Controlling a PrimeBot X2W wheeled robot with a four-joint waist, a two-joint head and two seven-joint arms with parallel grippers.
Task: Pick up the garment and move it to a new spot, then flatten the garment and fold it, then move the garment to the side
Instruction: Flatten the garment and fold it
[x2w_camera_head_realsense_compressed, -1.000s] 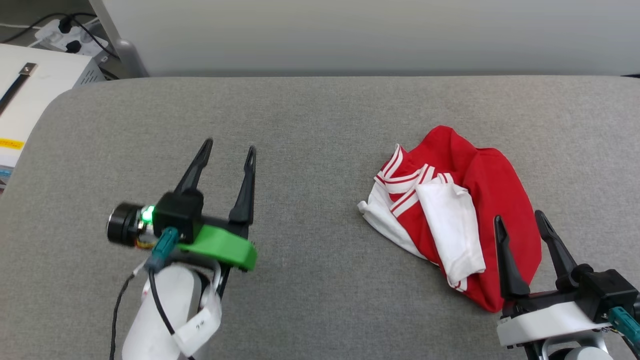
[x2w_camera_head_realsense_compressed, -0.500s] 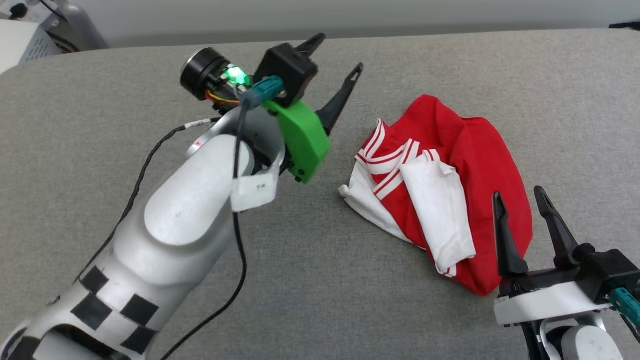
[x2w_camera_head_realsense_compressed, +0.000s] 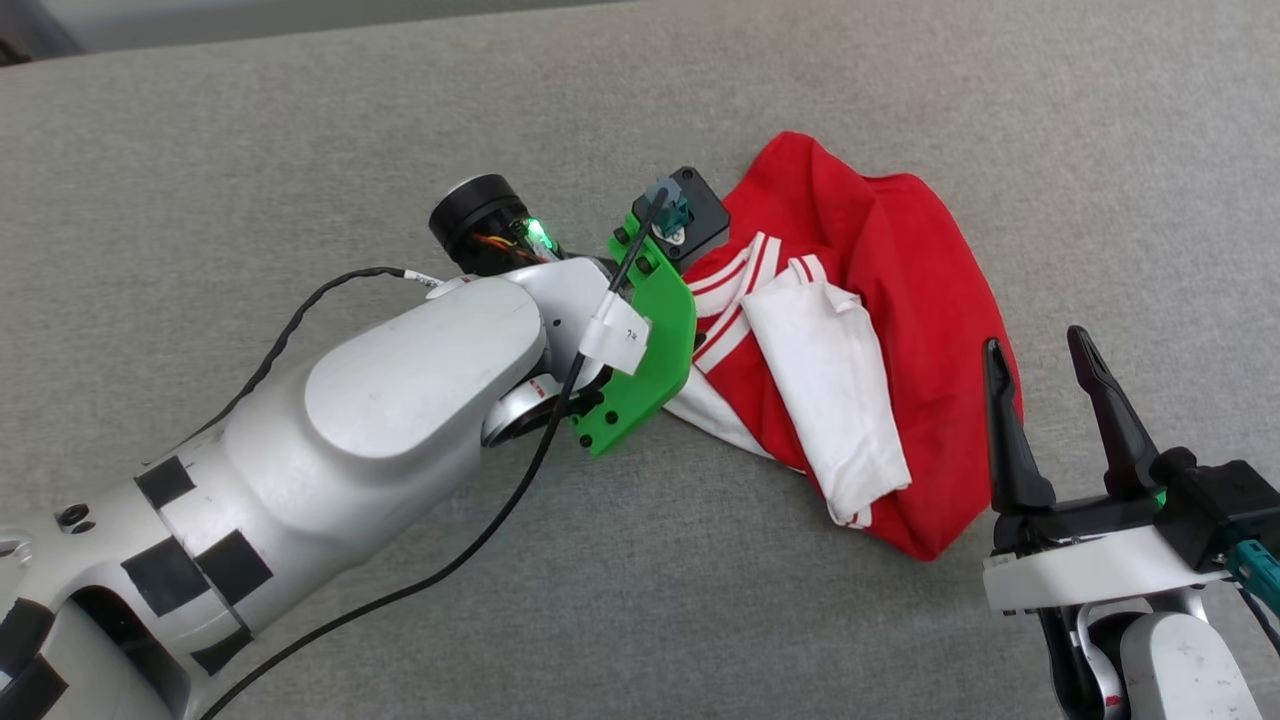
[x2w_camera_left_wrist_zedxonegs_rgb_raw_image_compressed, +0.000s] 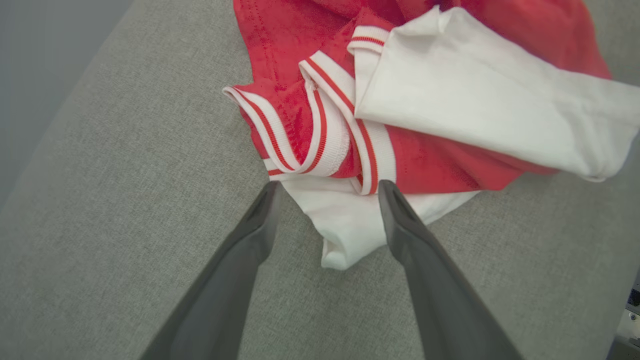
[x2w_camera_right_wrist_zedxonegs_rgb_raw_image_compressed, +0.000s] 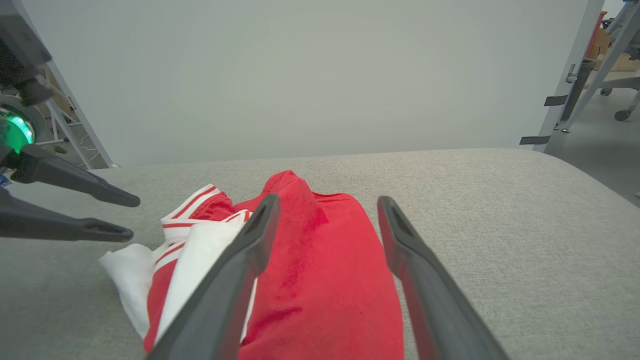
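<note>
Garment (x2w_camera_head_realsense_compressed: 900, 300) crumpled, red and white

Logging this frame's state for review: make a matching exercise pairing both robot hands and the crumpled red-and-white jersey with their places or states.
Things: 1. left hand with dark fingers; 2. right hand; 3. red jersey garment with white sleeves.
States: A. bunched on grey fabric surface; B. open, tips at striped collar trim; C. open, beside the garment's red part.
Pairs: 1-B; 2-C; 3-A.

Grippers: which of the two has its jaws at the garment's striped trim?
The left gripper: its open jaws reach the striped trim of the garment. The right gripper, also open, sits by the plain red side.
</note>
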